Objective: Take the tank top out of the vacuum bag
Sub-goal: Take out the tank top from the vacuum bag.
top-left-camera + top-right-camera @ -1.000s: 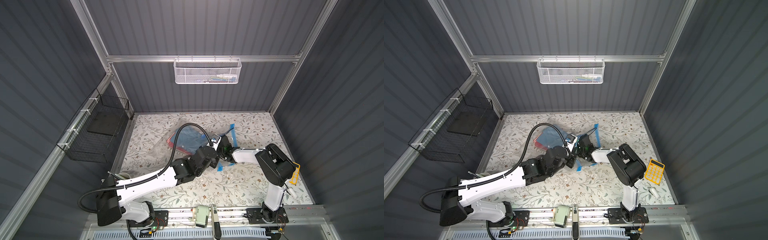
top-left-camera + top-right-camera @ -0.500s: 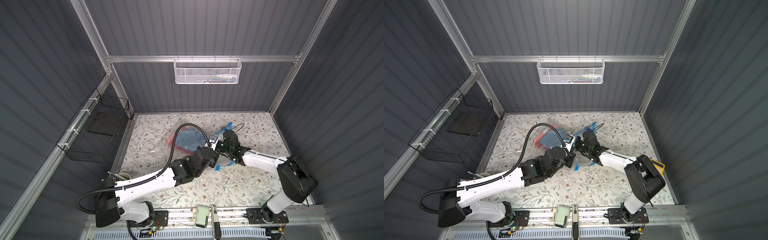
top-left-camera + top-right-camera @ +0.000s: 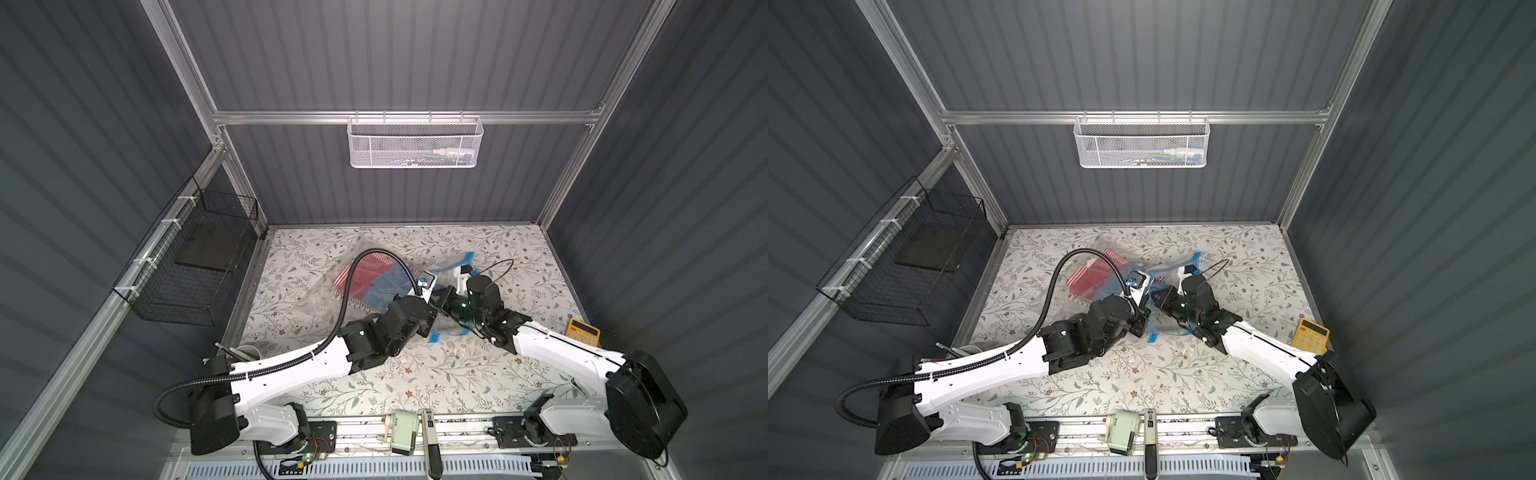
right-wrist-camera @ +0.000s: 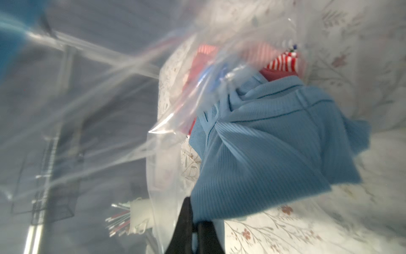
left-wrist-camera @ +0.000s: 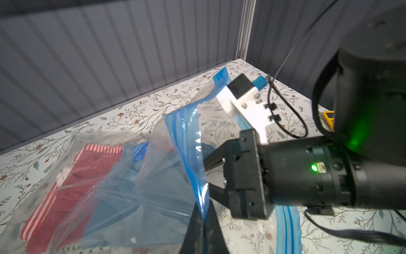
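Note:
The vacuum bag (image 3: 328, 291) lies crumpled mid-table, clear, with a blue zip strip (image 5: 189, 154) and a blue valve cap (image 5: 139, 151). Inside it are the light blue ribbed tank top (image 4: 274, 143) and a red striped garment (image 5: 66, 176). My left gripper (image 5: 204, 212) is shut on the zip strip and holds that edge up. My right gripper (image 4: 195, 217) reaches into the bag's mouth and is shut on a fold of the tank top. In both top views the two grippers meet at the bag's near right side, the left gripper (image 3: 428, 326) and the right gripper (image 3: 435, 298).
A yellow calculator (image 3: 584, 332) lies at the table's right edge. A white cup of pens (image 3: 245, 353) stands front left. A black wire basket (image 3: 195, 266) hangs on the left wall and a white mesh basket (image 3: 415, 143) on the back wall.
My right arm has unfolded, its elbow swinging down and out to the right, while its gripper stays at the bag's mouth. The left arm has hardly moved.

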### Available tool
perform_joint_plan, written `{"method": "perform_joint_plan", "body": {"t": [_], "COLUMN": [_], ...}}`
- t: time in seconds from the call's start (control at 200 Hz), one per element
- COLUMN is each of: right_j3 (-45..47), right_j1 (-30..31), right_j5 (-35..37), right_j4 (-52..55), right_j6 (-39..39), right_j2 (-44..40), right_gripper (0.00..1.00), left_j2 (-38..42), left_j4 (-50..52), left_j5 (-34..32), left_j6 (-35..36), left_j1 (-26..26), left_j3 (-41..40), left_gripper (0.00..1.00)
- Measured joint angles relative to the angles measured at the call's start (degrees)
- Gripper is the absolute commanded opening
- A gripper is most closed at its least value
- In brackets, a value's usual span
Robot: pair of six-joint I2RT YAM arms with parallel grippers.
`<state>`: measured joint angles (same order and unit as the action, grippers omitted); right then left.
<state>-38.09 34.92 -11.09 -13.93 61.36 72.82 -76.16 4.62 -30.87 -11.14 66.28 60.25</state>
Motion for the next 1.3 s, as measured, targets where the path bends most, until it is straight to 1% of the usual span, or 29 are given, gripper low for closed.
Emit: {"method": "perform_joint_plan", "body": {"t": [0.065,0.205,0.375,0.465,0.495,0.545,0.61,0.685,0.71,0.79,0.895,1.115,1.241,1.301], "right_j3": [1.8,5.2,8.4,9.9,10.3,10.8,10.8,10.8,10.6,9.9,8.3,7.3,7.2,7.1], "right_j1": [0.0,0.0,0.0,0.0,0.0,0.0,0.0,0.0,0.0,0.0,0.0,0.6,0.7,0.7], "right_j5": [0.5,1.2,0.9,0.3,0.3,0.1,0.1,0.2,0.2,0.1,-0.9,-2.7,-2.8,-2.8], "right_j4": [0.8,-0.2,-5.3,-9.1,-10.1,-11.1,-12.0,-12.6,-12.5,-11.8,-10.8,-11.3,-15.2,-16.9], "right_j6": [0.2,0.9,2.3,3.7,4.1,4.6,5.2,5.9,5.5,6.3,7.4,10.8,12.3,12.6], "right_j2": [-1.1,-0.9,3.7,6.4,6.9,7.4,7.6,7.6,7.6,8.2,10.0,14.0,17.1,18.3], "right_gripper": [0.0,0.06,0.16,0.19,0.23,0.33,0.41,0.59,0.62,0.68,0.71,0.71,0.67,0.61], "left_j2": [0.0,0.0,0.0,0.0,0.0,0.0,0.0,0.0,0.0,0.0,0.0,0.0,0.0,0.0], "left_j4": [0.0,0.0,0.0,0.0,0.0,0.1,0.1,0.2,0.2,0.2,0.2,0.5,0.5,0.6], "left_j5": [0.1,0.4,0.5,0.7,0.8,0.9,0.9,0.9,0.9,0.9,0.9,0.9,0.9,0.9], "left_j6": [0.0,0.0,0.0,0.0,0.0,0.0,0.0,0.0,0.0,0.0,0.0,0.0,0.0,0.0], "left_j1": [0.0,0.0,0.0,0.0,0.0,0.0,0.0,0.0,0.0,0.0,0.0,0.0,0.0,0.0], "left_j3": [0.0,0.0,0.0,0.0,0.0,0.0,0.0,0.0,0.0,0.0,0.0,0.0,0.0,0.0], "left_gripper": [0.0,0.0,0.0,0.0,0.0,0.0,0.0,0.0,0.0,0.0,0.0,0.0,0.0,0.0]}}
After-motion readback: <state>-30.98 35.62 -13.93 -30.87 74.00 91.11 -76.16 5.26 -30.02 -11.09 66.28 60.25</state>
